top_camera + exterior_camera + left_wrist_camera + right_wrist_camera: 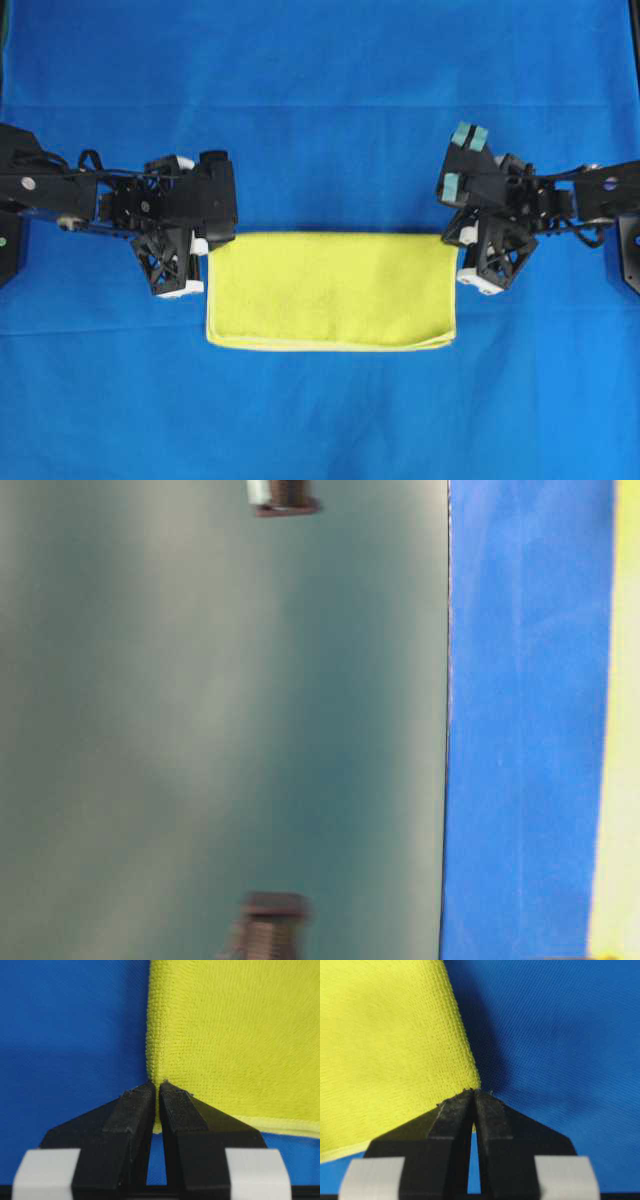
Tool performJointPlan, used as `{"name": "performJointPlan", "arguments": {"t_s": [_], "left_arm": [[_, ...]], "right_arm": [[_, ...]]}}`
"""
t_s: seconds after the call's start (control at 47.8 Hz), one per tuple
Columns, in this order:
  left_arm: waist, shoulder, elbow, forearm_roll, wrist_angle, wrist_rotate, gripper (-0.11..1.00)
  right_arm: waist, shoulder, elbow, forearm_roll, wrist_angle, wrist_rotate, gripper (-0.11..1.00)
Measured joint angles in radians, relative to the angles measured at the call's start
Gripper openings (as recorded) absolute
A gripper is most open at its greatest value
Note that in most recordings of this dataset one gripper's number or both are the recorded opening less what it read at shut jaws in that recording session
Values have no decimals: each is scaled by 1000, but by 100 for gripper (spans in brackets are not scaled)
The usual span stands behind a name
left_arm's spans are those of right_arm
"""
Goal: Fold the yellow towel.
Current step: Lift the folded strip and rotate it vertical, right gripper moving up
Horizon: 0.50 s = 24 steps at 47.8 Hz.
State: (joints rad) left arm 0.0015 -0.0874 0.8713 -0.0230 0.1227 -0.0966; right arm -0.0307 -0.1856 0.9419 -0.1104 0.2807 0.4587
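Yellow towel (330, 290) is seen lying at the centre of the overhead view, already doubled into a wide rectangle, with its paler stitched hems stacked along the lower edge and the fold along the upper edge. It is spread on a large blue cloth (320, 100) by which the whole surface is covered; nothing else is laid on that cloth, and the towel is crowded only by the two arms.

The left pincer (158, 1091) is found at the towel's upper left corner in the overhead view. In its wrist view the two black tips are pressed together with a sliver of yellow fabric nipped between them. The right pincer (472, 1097) is placed at the upper right corner, and its tips are likewise drawn tight on the corner of the towel.

In the table-level view, little is shown beyond a grey-green blurred panel (220, 720), a band of blue and a strip of yellow at the right edge. No writing or brand can be read in any view.

The towel's surface is a bright yellow-green with a fine nubby weave, flat and largely unwrinkled.
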Motion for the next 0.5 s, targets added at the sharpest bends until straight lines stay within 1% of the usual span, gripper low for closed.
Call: {"name": "performJointPlan", "arguments": {"t_s": [0.167,0.251,0.356,0.502], "left_arm": [[-3,-98,-69,2,118,2,3],[-9,-140,-95,0,149,9,3],[-25,-186,-118,0,161,12,3],[-35,-241,-118,2,141,11,3]], "right_arm": [[0,-121,-32,-2,120,-2,1],[2,-184,-55,-5,172,-2,1],[0,-249,-78,-18,219,0,1],[0,-302,-84,-67,242,9,1]]}}
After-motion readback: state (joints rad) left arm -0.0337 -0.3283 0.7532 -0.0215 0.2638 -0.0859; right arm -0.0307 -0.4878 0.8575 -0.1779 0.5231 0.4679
